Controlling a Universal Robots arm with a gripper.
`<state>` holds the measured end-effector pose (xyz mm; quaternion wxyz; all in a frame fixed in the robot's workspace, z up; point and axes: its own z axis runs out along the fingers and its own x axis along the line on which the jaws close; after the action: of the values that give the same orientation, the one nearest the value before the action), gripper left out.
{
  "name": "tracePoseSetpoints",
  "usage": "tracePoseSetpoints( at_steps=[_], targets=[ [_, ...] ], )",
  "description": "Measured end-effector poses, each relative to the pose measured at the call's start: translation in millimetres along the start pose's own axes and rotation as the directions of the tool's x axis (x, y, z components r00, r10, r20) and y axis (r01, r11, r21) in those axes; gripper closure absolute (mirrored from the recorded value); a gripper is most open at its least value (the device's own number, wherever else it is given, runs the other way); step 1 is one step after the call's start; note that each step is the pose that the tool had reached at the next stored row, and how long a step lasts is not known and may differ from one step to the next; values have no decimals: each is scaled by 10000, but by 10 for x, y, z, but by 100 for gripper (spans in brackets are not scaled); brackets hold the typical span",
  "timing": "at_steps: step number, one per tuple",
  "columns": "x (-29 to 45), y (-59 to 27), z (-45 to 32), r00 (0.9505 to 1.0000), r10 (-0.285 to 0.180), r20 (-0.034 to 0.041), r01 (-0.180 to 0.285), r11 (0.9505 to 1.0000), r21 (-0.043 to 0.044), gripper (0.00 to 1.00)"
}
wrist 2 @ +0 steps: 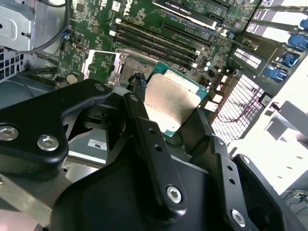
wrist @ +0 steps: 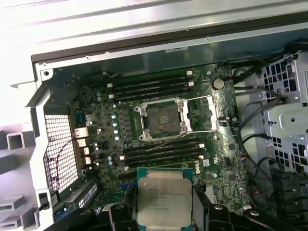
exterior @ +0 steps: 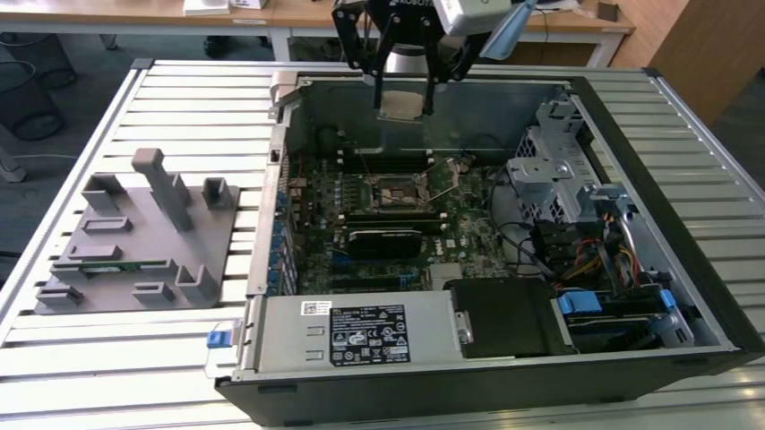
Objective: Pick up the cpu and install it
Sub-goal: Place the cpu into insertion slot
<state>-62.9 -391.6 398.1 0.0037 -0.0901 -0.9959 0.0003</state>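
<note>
The cpu [exterior: 400, 100], a flat square chip with a silver-grey metal top, hangs above the rear part of the open computer case [exterior: 717, 296]. My gripper [exterior: 403, 109] is shut on it, one black finger on each side edge. In both wrist views the cpu [wrist 2: 171, 103] [wrist: 163, 197] sits between the fingers [wrist 2: 139, 106] [wrist: 199, 211], metal top towards the cameras. The dark square socket [exterior: 395, 193] [wrist: 161, 119] [wrist 2: 122, 67] on the green motherboard lies below and apart from the chip. Its metal frame [wrist: 199, 113] is swung open and the seat is bare.
Black memory slots [wrist: 149, 86] flank the socket. A silver drive cage [exterior: 556, 170] and cables [exterior: 586, 260] fill the case at the exterior view's right, the power supply [exterior: 347, 331] its front. A grey fixture [exterior: 132, 242] holding a green memory stick [exterior: 114, 265] stands on the slatted table.
</note>
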Motion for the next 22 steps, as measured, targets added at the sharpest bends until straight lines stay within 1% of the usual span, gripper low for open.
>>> tracePoseSetpoints(
  at_steps=[6,12,13,18,22],
  targets=[
    [0,0,4,9991,420,0,-420,9991,1,46],
    [0,0,8,9964,847,0,-847,9964,2,46],
    [0,0,10,9937,1122,1,-1122,9937,6,46],
    [0,0,13,9885,1513,4,-1513,9885,11,46],
    [0,2,16,9798,1998,7,-1998,9798,22,46]
  ],
)
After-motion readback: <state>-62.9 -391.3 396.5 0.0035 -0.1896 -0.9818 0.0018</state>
